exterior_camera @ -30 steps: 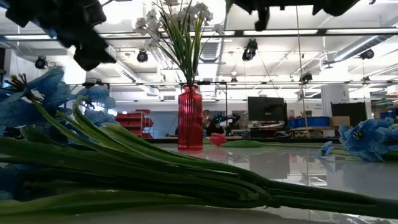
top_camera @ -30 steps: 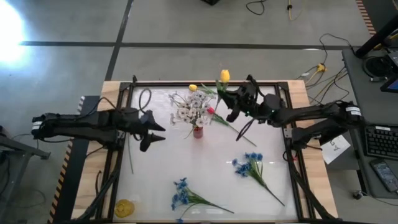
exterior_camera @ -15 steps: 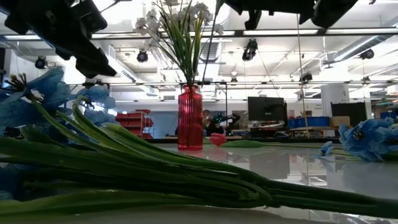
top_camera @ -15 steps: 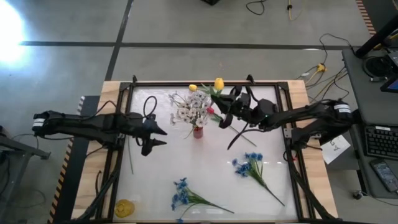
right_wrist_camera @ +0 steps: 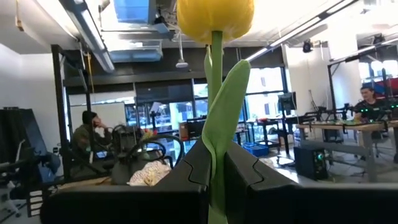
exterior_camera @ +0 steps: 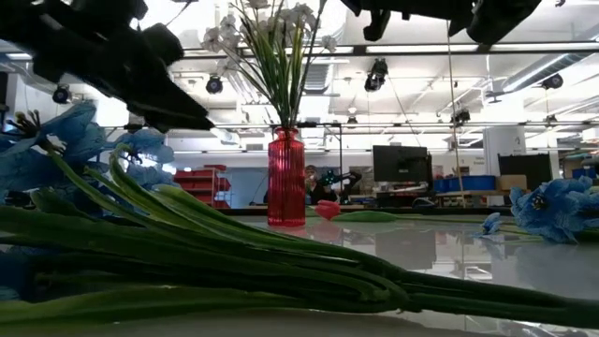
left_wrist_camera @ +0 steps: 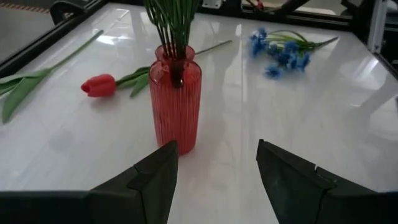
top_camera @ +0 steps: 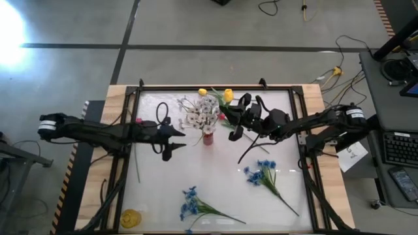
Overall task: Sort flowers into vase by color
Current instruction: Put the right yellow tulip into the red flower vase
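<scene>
Yellow tulip (right_wrist_camera: pixel 215 18) clamped by its stem in the right gripper (top_camera: pixel 236 119), held upright above the table (top_camera: pixel 215 176) just right of the red vase (top_camera: pixel 208 138) with white sprays (top_camera: pixel 201 114). Left gripper (top_camera: pixel 171 140) hovers left of the vase, jaws half open, holding nothing. Red tulip (left_wrist_camera: pixel 99 84) lies beside the vase; 2 blue bunches (top_camera: pixel 261 173) lie nearer the front.

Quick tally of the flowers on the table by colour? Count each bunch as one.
White spray, in the vase: 1
Yellow tulips: 2, one held in the right gripper
Red tulips: 2
Blue bunches: 2
Total: 7
</scene>
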### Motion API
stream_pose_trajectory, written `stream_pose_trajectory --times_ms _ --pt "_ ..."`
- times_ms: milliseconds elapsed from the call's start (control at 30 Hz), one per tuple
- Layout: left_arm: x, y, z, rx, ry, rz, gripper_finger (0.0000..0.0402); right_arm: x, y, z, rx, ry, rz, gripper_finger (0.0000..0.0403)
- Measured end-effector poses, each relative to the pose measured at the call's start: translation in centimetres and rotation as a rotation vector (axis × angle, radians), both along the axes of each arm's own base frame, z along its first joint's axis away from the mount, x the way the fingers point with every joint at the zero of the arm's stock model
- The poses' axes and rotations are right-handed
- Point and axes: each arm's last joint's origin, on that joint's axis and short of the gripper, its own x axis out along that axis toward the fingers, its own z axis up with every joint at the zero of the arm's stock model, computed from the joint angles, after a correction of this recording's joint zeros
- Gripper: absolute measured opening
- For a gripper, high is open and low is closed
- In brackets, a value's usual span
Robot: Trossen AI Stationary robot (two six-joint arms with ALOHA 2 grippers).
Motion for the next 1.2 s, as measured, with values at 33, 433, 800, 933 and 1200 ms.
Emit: stream_pose_trajectory --times_ms 33,433,800,933,1200 --pt "0.3 0.0 -0.2 0.000 -0.001 0.002 0.0205 0.0 0.0 -0.1 0.000 0.002 0.000 0.0013" --pt "3.8 0.4 -1.9 0.006 0.003 0.030 0.0205 0.7 0.0 -1.0 0.022 0.017 0.012 0.0013" --pt "6.4 0.8 -2.2 0.033 -0.023 0.071 0.0205 1.5 0.0 -2.9 0.050 0.168 0.022 0.0013" --pt "6.9 1.0 -1.9 0.036 -0.029 0.083 0.0205 2.2 -0.1 -4.1 0.060 0.205 0.020 0.0013" --pt "6.7 1.7 -1.4 0.029 -0.045 0.118 0.0205 3.5 -0.1 -7.1 0.121 0.283 0.034 0.0014"
